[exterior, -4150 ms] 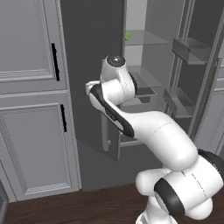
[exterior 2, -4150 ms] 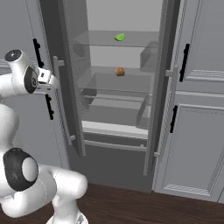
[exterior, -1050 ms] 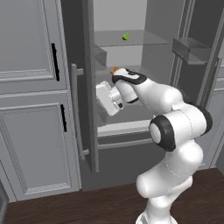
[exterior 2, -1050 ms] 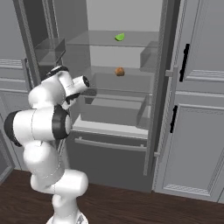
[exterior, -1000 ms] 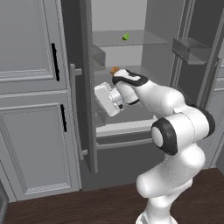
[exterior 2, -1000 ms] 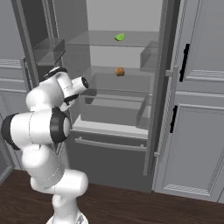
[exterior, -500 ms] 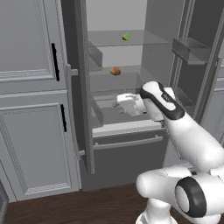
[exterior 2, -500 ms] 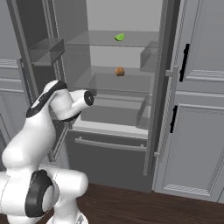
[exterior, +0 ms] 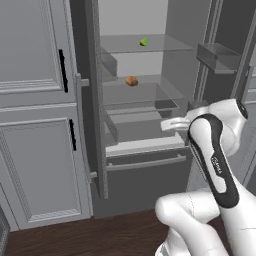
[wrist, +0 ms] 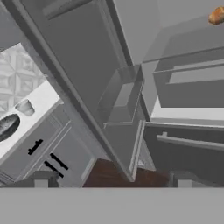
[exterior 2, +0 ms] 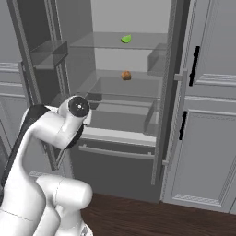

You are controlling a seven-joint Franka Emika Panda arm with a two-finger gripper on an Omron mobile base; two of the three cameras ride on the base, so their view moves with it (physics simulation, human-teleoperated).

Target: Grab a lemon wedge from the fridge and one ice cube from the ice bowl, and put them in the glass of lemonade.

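The fridge [exterior: 150,95] stands open, both doors swung out, pale shelves and clear door bins showing inside. The wedge [exterior: 144,42] is a tiny yellow-green sliver with a pointed tip, lying on the top glass shelf toward the back; from the right base view it [exterior 2: 126,39] sits at the middle of that shelf. One shelf below it, well apart, rests an orange-brown lump [exterior: 131,81], also seen from the right [exterior 2: 126,75] and at the top right corner of the hand view [wrist: 217,16].

No brand, label or writing can be read anywhere; a small mark on the arm's dark band is too fine to make out.

The gripper [wrist: 113,178] has its jaws spread wide with nothing between them; both tips stand far apart at the bottom of the hand view, in front of the fridge's lower drawer front and floor. In the left base view the hand [exterior: 176,123] reaches level with the drawer shelf, below both food items.

The hand view alone takes in a counter at its left with the ice bowl [wrist: 8,126], dark-rimmed, and a small glass [wrist: 25,107] just beside it. The base views add grey cabinets [exterior: 35,125] with black handles flanking the fridge.
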